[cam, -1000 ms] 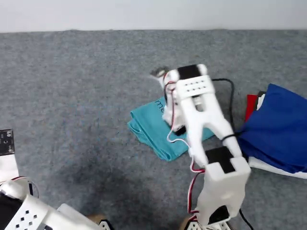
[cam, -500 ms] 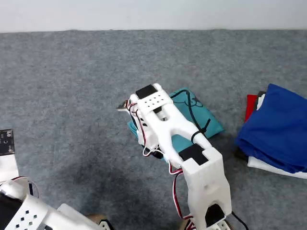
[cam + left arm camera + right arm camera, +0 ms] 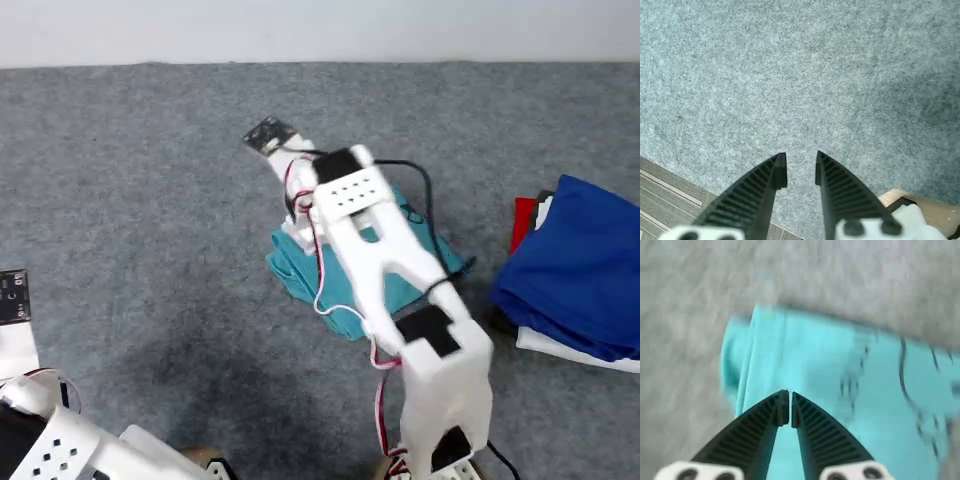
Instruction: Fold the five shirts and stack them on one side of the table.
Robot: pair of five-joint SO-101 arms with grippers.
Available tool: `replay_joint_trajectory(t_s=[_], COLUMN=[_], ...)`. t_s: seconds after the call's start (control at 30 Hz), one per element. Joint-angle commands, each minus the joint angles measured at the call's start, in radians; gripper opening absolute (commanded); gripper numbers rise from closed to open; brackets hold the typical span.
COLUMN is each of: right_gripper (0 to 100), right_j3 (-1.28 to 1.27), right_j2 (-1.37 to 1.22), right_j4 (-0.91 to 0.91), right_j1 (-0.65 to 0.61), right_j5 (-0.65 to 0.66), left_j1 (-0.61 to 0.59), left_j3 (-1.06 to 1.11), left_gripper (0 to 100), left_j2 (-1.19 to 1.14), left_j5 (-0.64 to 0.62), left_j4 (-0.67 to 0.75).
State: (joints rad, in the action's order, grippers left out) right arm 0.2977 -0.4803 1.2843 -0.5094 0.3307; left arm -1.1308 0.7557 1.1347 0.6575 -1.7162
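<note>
Table: covered in grey, short-pile, felt-like cloth, its far edge running along a pale wall. A teal shirt lies folded flat near the middle, dark line print facing up. At the right side lies a pile: a blue shirt on top, loosely bunched. A white garment shows beneath it along the near edge, and a red garment at the pile's far corner. Bare grey cloth separates the teal shirt from the pile. In the left wrist view the grey covering ends at an edge, with wood-pattern flooring beyond.
</note>
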Motion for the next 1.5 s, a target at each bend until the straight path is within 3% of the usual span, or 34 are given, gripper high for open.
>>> replay_joint_trajectory(t_s=[0.0, 0.17, 0.4, 0.7, 0.97, 1.1, 1.17, 1.3, 1.47], right_gripper=[1.0, 1.0, 1.0, 1.3, 1.0, 2.0, 6.5, 26.6, 47.8], right_j3=[0.048, 0.084, 0.31, 0.459, 0.347, 0.161, 0.069, -0.058, -0.132], right_j2=[-0.087, -0.142, -0.042, 0.073, 0.26, 0.384, 0.43, 0.449, 0.381], right_j4=[-0.127, -0.065, 0.209, 0.503, 0.513, 0.512, 0.51, 0.507, 0.383], right_j1=[-0.038, -0.124, -0.035, 0.077, 0.133, 0.142, 0.148, 0.148, 0.157], right_j5=[0.002, -0.003, -0.015, -0.296, -0.462, -0.638, -0.769, -0.956, -1.082], left_j1=[0.008, 0.008, 0.008, 0.008, 0.008, 0.008, 0.008, 0.008, 0.008], left_j3=[-0.013, -0.013, -0.012, -0.005, -0.005, -0.005, -0.005, -0.004, -0.004], left_gripper=[10, 10, 10, 10, 10, 10, 10, 10, 10], left_j2=[0.011, 0.011, 0.011, 0.011, 0.011, 0.011, 0.011, 0.011, 0.006], left_j5=[0.009, 0.009, 0.009, 0.009, 0.008, 0.006, 0.006, 0.002, -0.063], left_j4=[0.017, 0.015, 0.017, 0.02, 0.049, 0.081, 0.084, 0.129, 0.155])
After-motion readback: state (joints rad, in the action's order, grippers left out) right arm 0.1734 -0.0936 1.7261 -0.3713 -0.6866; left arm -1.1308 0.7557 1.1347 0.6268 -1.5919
